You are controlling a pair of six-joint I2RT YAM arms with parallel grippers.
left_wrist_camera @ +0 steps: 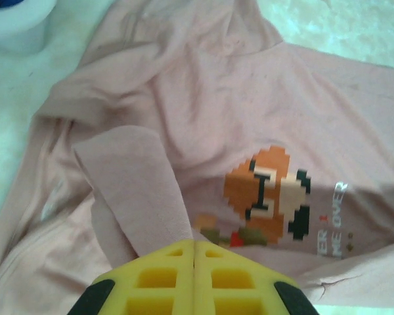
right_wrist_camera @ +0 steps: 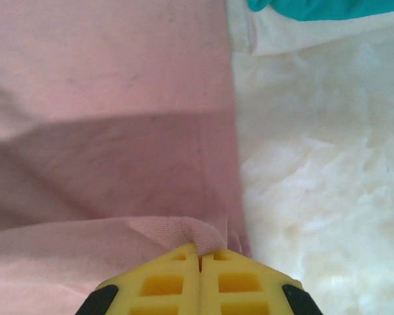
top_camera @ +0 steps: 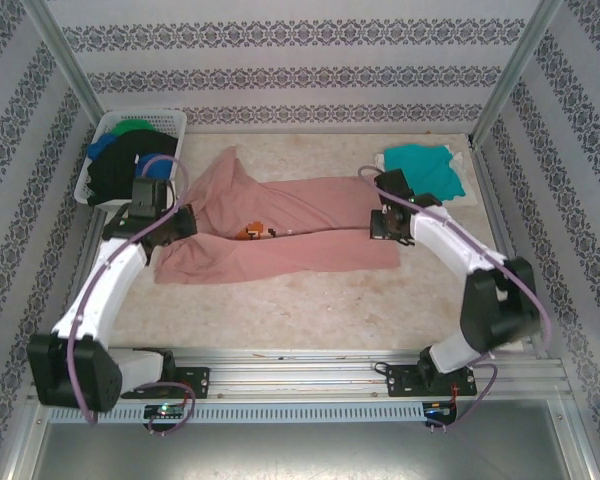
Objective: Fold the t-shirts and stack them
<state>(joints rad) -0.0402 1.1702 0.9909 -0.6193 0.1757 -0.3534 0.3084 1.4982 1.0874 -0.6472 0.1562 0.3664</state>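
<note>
A salmon-pink t-shirt [top_camera: 290,235] lies spread across the middle of the table, its brown pixel-art print [left_wrist_camera: 269,193] facing up. My left gripper [top_camera: 185,222] sits at the shirt's left end. Its yellow jaws [left_wrist_camera: 194,243] are shut on a raised fold of pink cloth [left_wrist_camera: 134,187]. At the shirt's right edge my right gripper [top_camera: 380,225] is shut on the pink hem [right_wrist_camera: 184,230], which bunches up at the fingertips [right_wrist_camera: 199,249]. A folded teal t-shirt [top_camera: 425,168] lies at the back right on a white sheet.
A white slotted basket [top_camera: 145,115] stands at the back left. It holds a black shirt [top_camera: 120,170], a blue one [top_camera: 102,147] and a green one [top_camera: 135,127]. Patterned walls and metal posts enclose the table. Bare tabletop [top_camera: 280,310] lies in front of the pink shirt.
</note>
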